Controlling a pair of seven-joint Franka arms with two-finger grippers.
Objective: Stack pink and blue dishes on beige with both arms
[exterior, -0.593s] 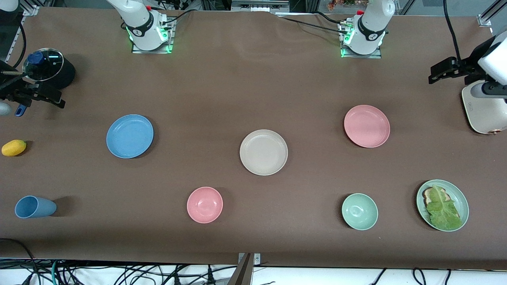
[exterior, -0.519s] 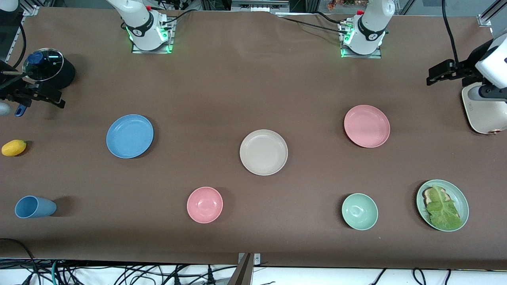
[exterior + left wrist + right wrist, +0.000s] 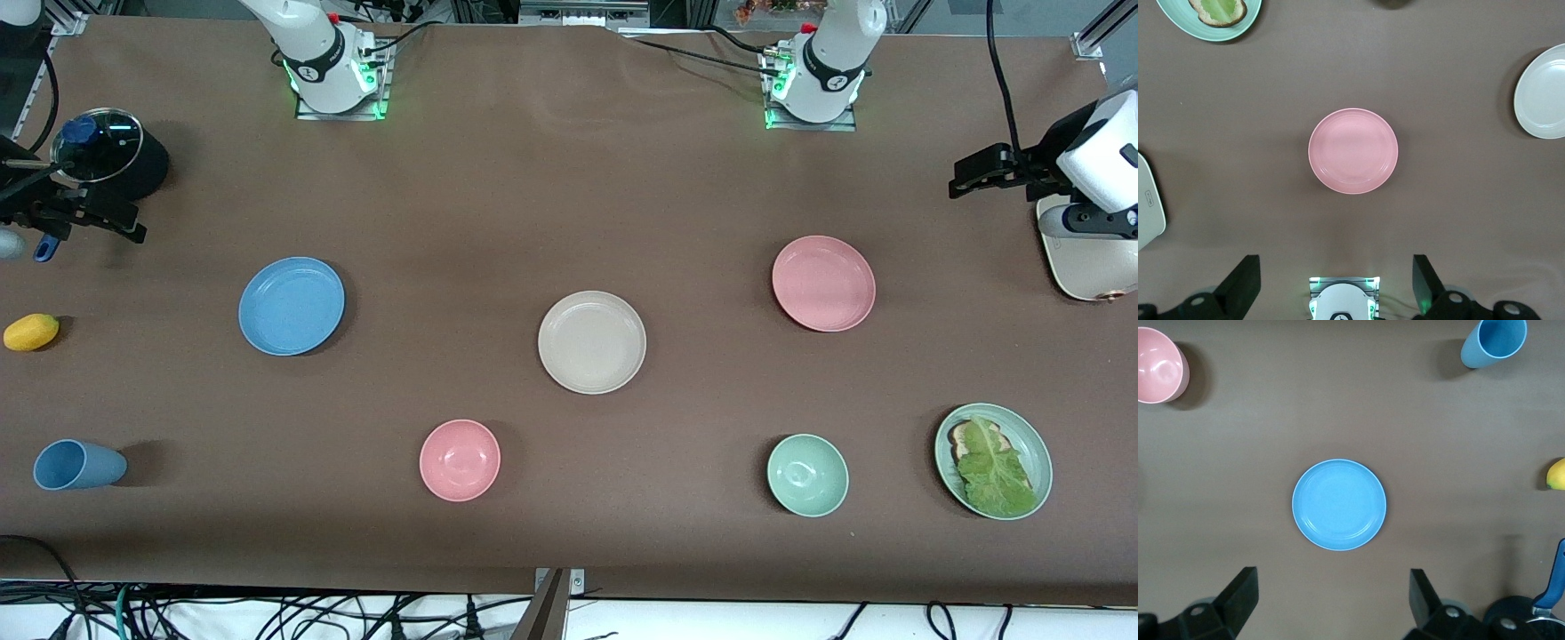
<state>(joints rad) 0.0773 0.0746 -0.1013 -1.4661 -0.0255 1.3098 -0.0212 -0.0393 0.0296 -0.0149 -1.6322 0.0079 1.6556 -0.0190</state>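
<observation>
Left tool (image 3: 1331,283) hangs wide open and empty over the pink plate (image 3: 823,283); right tool (image 3: 1331,600), equally spread and empty, over the blue plate (image 3: 292,305). The beige plate (image 3: 592,341) lies between them, bare: nothing stacked yet. No readable writing.

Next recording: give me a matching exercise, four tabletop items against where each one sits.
Items:
1. beige plate
2. blue cup
3. pink bowl
4. lettuce

Places:
A. on the pale green plate
B. standing upright at the right arm's end
C. between the blue plate and pink plate
D. nearer the front camera than the beige plate

Pairs: 1-C, 2-B, 3-D, 4-A
</observation>
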